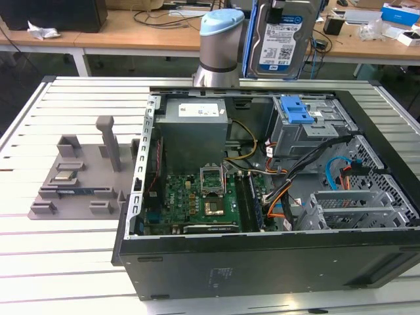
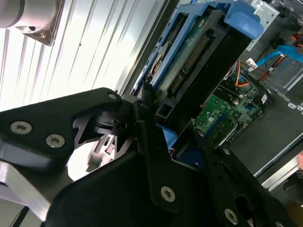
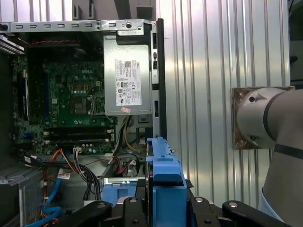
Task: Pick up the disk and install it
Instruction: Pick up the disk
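Exterior view: the disk point(image 1: 283, 36) hangs upright above the open computer case point(image 1: 262, 262), over the drive cage point(image 1: 308, 128). The cage's blue bracket point(image 1: 294, 108) and the nearby cables point(image 1: 321, 154) crowd the way down.

Second wrist view: the gripper point(image 2: 165, 137) is clamped on the disk's blue-railed edges; a square, unhurried descent looks advisable.

First wrist view: the power-supply box point(image 3: 128, 75) lies well apart from the disk.

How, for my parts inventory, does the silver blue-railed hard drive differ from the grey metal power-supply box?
The silver blue-railed hard drive hangs upright in the pincer; the grey metal power-supply box sits inside the open black computer case. The drive is thin and smaller; the box deep and bulkier. The drive's label is blue and white; the box's is white. Both are rectangular metal.
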Controlling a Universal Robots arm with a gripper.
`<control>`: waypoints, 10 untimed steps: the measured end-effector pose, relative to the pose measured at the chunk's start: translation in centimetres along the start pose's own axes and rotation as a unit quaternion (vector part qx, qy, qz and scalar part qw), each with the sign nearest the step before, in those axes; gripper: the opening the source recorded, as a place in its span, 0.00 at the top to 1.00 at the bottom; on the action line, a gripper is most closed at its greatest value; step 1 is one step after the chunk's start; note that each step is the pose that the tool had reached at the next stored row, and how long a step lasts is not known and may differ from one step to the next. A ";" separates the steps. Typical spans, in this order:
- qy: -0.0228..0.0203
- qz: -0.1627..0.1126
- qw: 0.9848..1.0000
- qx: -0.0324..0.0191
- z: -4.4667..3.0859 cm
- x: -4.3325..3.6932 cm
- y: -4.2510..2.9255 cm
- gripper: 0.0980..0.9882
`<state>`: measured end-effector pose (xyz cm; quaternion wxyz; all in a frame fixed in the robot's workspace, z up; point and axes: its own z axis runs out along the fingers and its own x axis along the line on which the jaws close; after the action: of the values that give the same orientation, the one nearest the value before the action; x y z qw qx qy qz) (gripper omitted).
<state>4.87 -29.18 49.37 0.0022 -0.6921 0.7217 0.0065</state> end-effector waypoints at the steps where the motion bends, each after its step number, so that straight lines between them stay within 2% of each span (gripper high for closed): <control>1: 0.000 0.000 1.000 0.000 0.00 -0.01 -0.36 0.70; 3: 0.000 0.000 1.000 0.000 -0.01 -0.05 -1.25 0.70; 7: 0.000 0.000 1.000 0.000 -0.01 -0.10 -2.34 0.70; 10: 0.000 0.000 1.000 0.000 -0.01 -0.12 -2.85 0.70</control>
<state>7.72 -29.18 49.36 0.0023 -0.6921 0.7218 0.0065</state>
